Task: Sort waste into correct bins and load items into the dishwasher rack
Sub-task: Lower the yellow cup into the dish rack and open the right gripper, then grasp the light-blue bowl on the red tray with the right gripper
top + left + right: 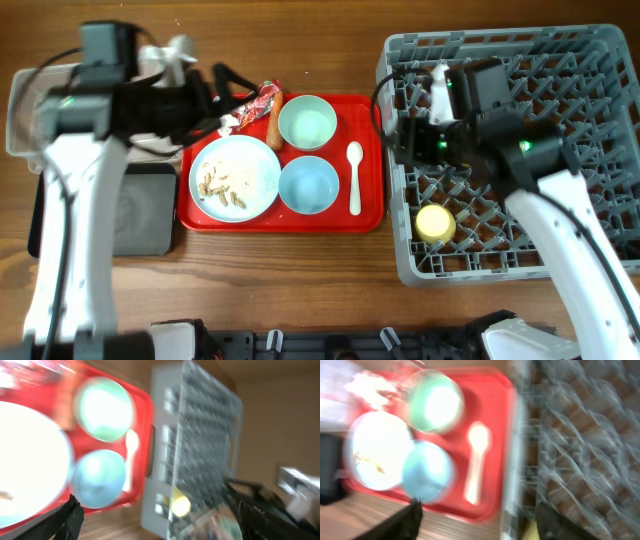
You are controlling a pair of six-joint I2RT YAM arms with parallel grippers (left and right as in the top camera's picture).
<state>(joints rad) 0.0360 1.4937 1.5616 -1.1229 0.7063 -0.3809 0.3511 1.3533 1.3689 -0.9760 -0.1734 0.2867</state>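
Red foil wrapper [262, 99] lies crinkled at the red tray's [370, 215] far left corner, just beside the sausage piece [275, 126]. The left hand [236, 97], fingers spread, hovers beside it. The right hand [479, 512] is spread too, empty. Closing off-centre could pinch the sausage along, mis-sorting both.
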